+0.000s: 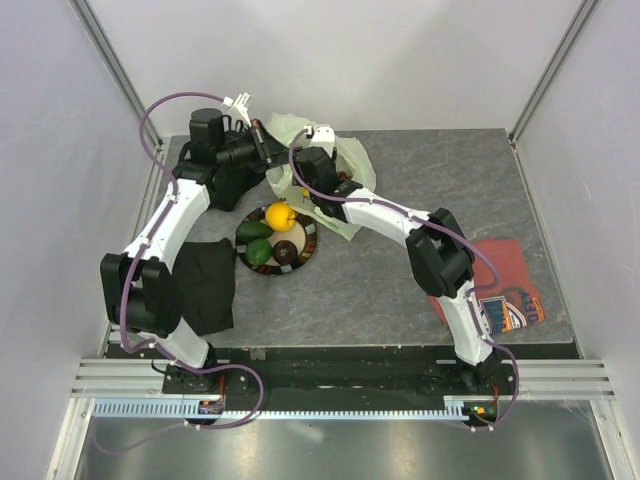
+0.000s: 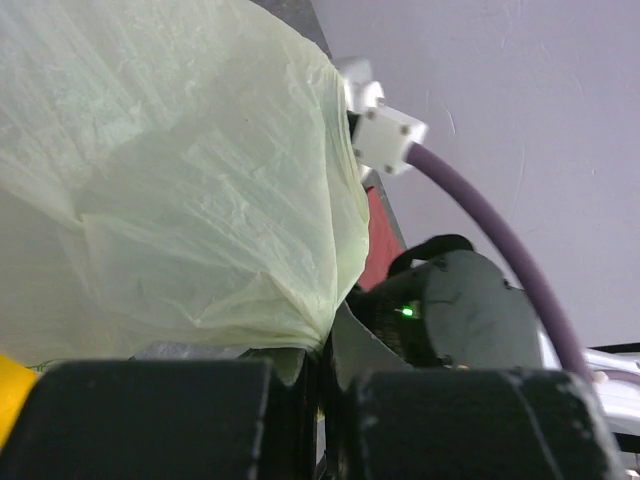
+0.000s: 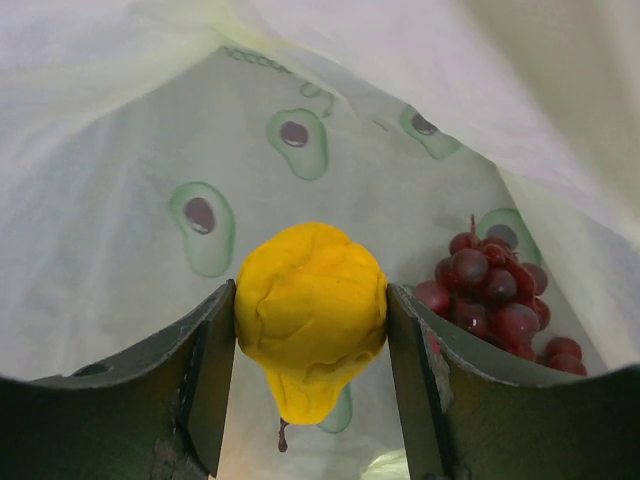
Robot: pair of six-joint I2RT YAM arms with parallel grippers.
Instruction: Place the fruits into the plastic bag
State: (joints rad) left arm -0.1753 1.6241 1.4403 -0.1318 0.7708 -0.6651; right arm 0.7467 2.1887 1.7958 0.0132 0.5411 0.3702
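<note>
Our right tool (image 3: pixel 310 305) grips a pear (image 3: pixel 310 335) inside the bag (image 3: pixel 150 150), grapes (image 3: pixel 495 290) beside it; if our left tool (image 2: pixel 325 395), pinching the bag, slips, we risk the mouth collapsing.

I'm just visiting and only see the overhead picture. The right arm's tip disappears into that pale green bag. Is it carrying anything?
Observer: Yes. Its wrist camera shows the right end effector gripping a yellow pear inside the plastic bag.
Visitor: Is anything in there already?
Observer: A bunch of dark red grapes lies inside, just right of the pear.
Visitor: And what is the left arm doing?
Observer: Its wrist camera shows the left end effector shut, pinching the bag's edge between its fingers.
</note>
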